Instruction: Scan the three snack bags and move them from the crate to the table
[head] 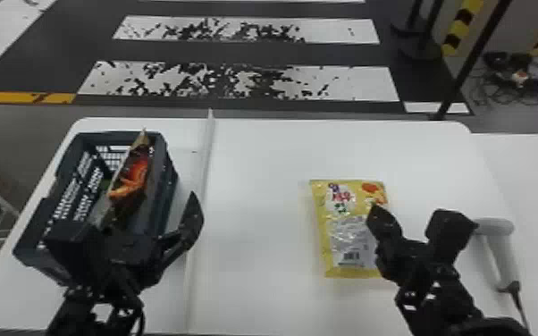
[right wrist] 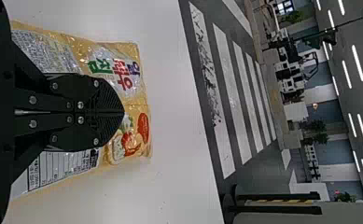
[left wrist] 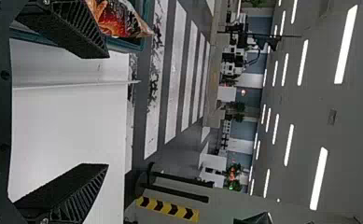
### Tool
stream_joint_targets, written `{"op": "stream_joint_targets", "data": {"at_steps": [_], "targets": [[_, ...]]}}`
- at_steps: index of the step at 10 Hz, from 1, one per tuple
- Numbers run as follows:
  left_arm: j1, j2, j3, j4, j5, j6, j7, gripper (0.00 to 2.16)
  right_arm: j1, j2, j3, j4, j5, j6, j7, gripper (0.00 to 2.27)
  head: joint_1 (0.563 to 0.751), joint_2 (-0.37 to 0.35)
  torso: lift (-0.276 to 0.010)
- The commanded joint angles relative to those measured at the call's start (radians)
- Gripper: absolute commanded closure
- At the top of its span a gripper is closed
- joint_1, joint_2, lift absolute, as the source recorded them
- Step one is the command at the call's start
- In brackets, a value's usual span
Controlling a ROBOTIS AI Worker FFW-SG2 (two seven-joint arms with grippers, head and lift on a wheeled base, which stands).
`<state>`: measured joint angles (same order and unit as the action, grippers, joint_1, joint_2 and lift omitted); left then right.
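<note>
Head view: with a yellow snack bag flat on the white worktop, between the divider and the scanner at right, fetching the orange-printed bag looks like the step; it stands leaning in the crate at left. Left wrist view: the left gripper has its fingers wide and empty; next they must straddle that bag. Beyond, striped floor, strip lights. Right wrist view: the right gripper has fingers together over the yellow bag, seemingly gripping nothing.

1 crate, at least 1 snack bag inside, 1 flat yellow bag, 1 scanner.
</note>
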<state>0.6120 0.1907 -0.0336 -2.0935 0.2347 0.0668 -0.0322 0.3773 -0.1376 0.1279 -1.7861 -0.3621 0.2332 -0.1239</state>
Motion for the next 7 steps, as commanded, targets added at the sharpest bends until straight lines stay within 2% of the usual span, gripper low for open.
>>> {"op": "stream_joint_targets", "data": {"at_steps": [1, 2, 7], "targets": [[0.0, 0.001, -0.003, -0.002, 0.0, 0.0, 0.0, 0.03, -0.006, 0.003, 0.016, 0.01, 0.008, -0.001, 0.0, 2.07, 0.695, 0.026, -0.062], [0.0, 0.003, -0.006, -0.005, 0.0, 0.0, 0.0, 0.03, -0.012, 0.016, 0.019, 0.028, 0.025, 0.005, 0.0, 2.07, 0.695, 0.029, -0.062], [0.0, 0.004, -0.034, -0.053, -0.003, 0.0, 0.002, 0.03, -0.032, 0.019, 0.033, 0.116, 0.023, -0.007, -0.005, 2.07, 0.695, 0.026, -0.062]]}}
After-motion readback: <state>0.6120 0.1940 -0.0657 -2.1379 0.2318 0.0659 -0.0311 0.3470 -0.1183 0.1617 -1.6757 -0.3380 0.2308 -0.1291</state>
